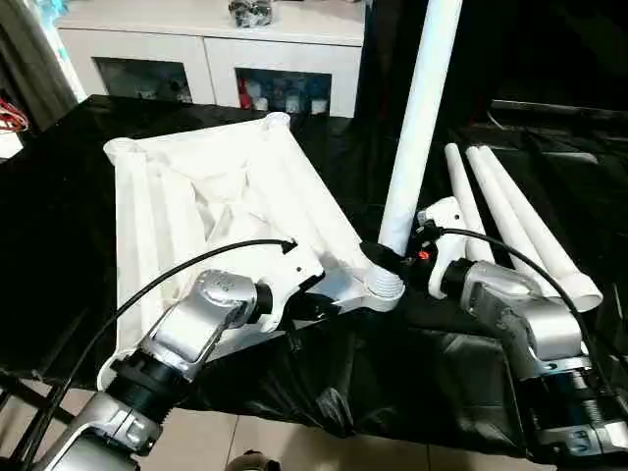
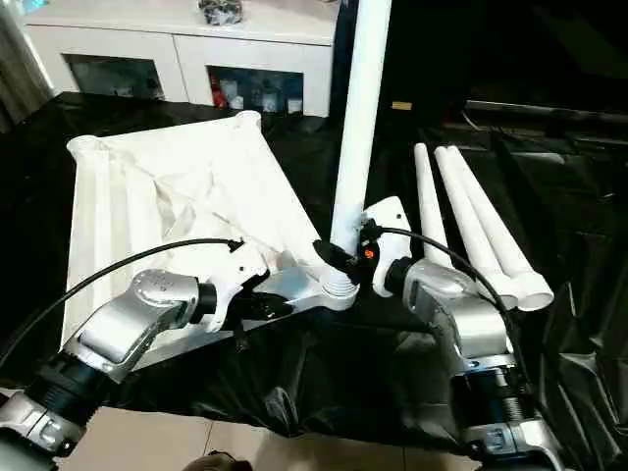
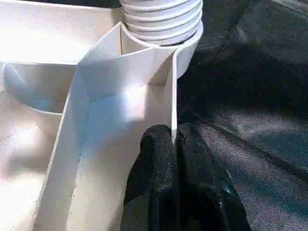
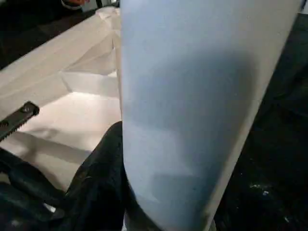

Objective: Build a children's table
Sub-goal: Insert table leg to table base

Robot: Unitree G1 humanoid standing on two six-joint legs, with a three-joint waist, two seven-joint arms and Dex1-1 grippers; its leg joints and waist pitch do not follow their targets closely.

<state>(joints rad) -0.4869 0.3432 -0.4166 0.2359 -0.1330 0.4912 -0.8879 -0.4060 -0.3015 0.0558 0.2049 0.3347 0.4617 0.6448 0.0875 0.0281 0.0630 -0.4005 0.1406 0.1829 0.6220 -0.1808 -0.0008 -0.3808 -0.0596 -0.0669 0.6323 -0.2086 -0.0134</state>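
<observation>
The children's table top (image 1: 196, 196) lies upside down on the black-covered bench, ribbed underside up. One white leg (image 1: 417, 128) stands upright in the near right corner socket (image 1: 385, 287), its plain end meeting the corner's ribbed piece. My right gripper (image 1: 391, 257) is shut around this leg just above the socket, and a black finger (image 4: 98, 183) presses against the tube. My left gripper (image 3: 175, 144) is shut on the top's raised rim (image 3: 172, 96) just beside that corner. Three more legs (image 1: 520, 226) lie side by side on the right.
A black cloth (image 1: 392, 383) covers the bench and hangs over its near edge, with floor (image 1: 255, 442) below. A white cabinet (image 1: 211, 44) stands behind the bench. Cables run from both wrists along my forearms.
</observation>
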